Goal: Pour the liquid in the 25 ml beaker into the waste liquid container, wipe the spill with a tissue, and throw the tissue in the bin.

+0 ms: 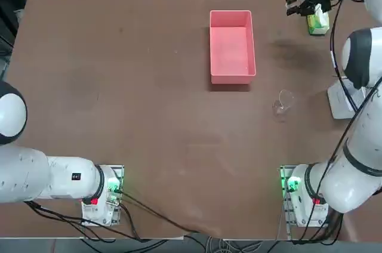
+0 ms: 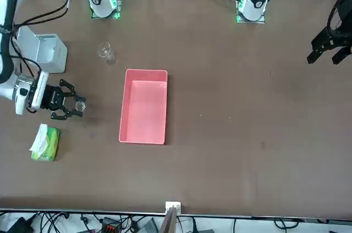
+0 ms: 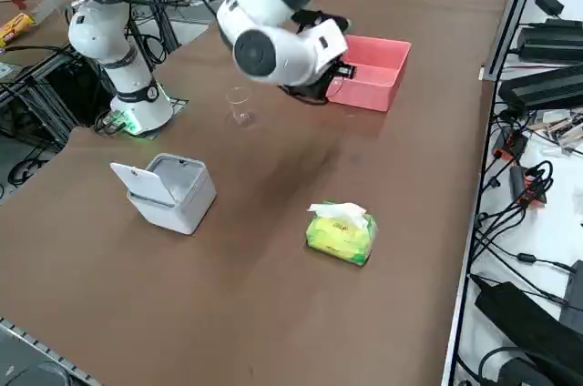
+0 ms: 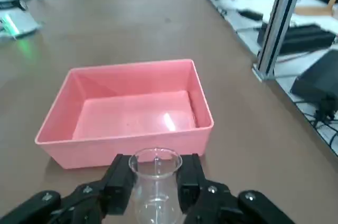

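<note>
The right gripper (image 4: 156,184) is pinching the 25 ml beaker (image 4: 155,179) upright, the waste liquid container (image 4: 129,110) waiting just ahead, with pouring, wiping and binning all remaining.

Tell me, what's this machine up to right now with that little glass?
The robot's right hand is shut on the 25 ml beaker, holding it upright above the table, just short of the pink waste liquid container. Nothing has been poured yet. A larger glass beaker stands untouched on the table. The tissue still sticks up from its green pack, and the bin sits with its lid open, closer to the robot.
</note>
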{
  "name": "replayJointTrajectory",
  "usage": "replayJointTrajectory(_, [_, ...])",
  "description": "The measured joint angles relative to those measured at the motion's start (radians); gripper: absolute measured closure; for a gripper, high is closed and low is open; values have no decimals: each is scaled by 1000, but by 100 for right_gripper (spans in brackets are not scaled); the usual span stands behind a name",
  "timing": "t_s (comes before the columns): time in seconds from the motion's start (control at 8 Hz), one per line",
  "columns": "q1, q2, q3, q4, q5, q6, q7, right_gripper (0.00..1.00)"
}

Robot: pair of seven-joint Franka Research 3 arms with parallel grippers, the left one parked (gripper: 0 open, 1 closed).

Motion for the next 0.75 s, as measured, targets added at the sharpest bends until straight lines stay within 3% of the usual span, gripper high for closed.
replayJointTrajectory(0.25, [-207, 15, 175, -6, 10, -48, -93, 53])
replayJointTrajectory(0.38, [-293, 31, 240, -7, 11, -72, -133, 53])
replayJointTrajectory(0.62, [-425, 80, 331, -7, 12, -117, -200, 53])
replayJointTrajectory(0.75, [-464, 110, 354, -6, 12, -135, -228, 53])
